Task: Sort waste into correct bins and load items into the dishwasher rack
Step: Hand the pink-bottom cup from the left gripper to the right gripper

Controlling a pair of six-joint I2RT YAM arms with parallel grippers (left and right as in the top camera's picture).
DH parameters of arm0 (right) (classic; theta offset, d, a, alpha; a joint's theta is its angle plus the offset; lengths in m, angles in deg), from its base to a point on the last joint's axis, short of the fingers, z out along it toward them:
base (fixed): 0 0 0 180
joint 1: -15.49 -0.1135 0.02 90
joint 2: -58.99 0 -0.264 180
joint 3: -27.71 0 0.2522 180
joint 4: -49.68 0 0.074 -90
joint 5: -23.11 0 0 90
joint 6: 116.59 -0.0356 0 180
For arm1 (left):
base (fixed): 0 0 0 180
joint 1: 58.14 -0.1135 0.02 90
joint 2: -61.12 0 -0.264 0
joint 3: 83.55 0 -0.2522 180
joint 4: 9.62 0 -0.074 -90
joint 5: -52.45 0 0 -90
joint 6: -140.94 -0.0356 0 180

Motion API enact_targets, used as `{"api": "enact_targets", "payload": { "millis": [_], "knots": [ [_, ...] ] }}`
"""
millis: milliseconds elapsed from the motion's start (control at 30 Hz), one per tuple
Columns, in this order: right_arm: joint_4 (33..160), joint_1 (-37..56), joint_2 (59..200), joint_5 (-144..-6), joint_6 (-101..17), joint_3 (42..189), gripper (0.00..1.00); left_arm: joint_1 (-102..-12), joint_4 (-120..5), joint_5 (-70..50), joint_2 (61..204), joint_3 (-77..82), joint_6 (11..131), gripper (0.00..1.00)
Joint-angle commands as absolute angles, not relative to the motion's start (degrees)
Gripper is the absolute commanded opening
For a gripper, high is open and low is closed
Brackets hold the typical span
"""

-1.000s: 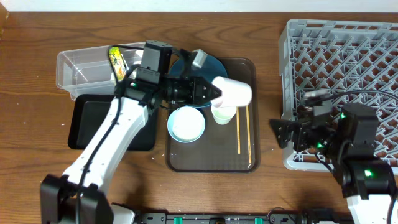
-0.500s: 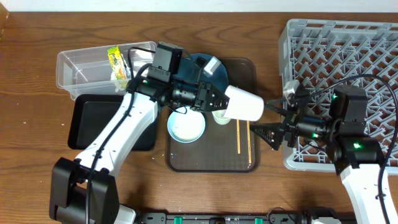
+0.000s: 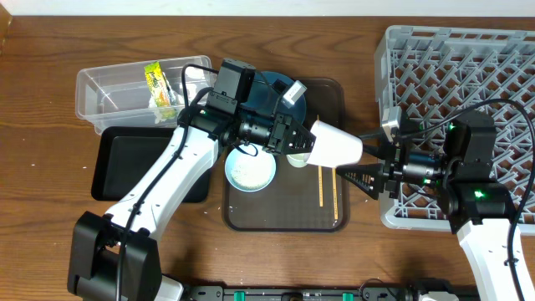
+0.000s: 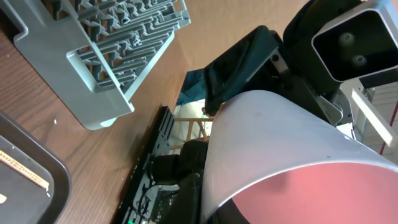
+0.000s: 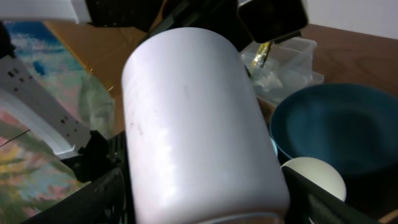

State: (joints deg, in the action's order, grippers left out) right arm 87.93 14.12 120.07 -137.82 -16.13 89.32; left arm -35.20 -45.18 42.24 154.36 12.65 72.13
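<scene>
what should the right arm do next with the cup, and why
Probably close the right end effector on the cup. The left end effector holds it sideways above the tray, and its base sits between the right one's open jaws, so a handover toward the rack looks ready.

Pinkish cup point(image 3: 338, 144): white outside, pink inside, lying on its side in the air over the right part of the brown tray, held at the mouth end by the left gripper point(image 3: 301, 140). Green cup point(image 3: 294, 160): upright under it, mostly hidden. White bowl point(image 3: 250, 170): upright, left of the green cup. Blue plate point(image 3: 266, 86): behind the bowl, partly covered. Two chopsticks point(image 3: 320, 186): side by side, right of the bowl. Yellow-green wrapper point(image 3: 156, 84): inside the clear tub point(image 3: 117, 88), at its right end. Black tray point(image 3: 125, 167): just in front of the tub. Grey rack point(image 3: 468, 67): far right.
</scene>
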Motion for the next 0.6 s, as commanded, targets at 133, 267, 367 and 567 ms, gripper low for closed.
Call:
{"api": "enact_targets", "payload": {
  "millis": [133, 267, 367, 567],
  "knots": [
    [86.55, 13.62, 120.07, -140.91, -15.6, 90.18, 0.76, -35.22, -44.88, 43.9, 154.57, 12.13, 73.44, 0.06],
    [86.53, 13.62, 120.07, -140.91, -15.58, 90.18, 0.68, -35.22, -44.88, 43.9, 154.57, 12.13, 73.92, 0.06],
    [86.53, 13.62, 120.07, -140.91, -15.58, 90.18, 0.67, -35.22, -44.86, 43.9, 154.57, 12.13, 74.21, 0.06],
    [86.33, 13.62, 120.07, -140.88, -15.6, 90.18, 0.53, -35.22, -44.88, 43.9, 154.57, 12.13, 74.91, 0.06]
  ]
}}
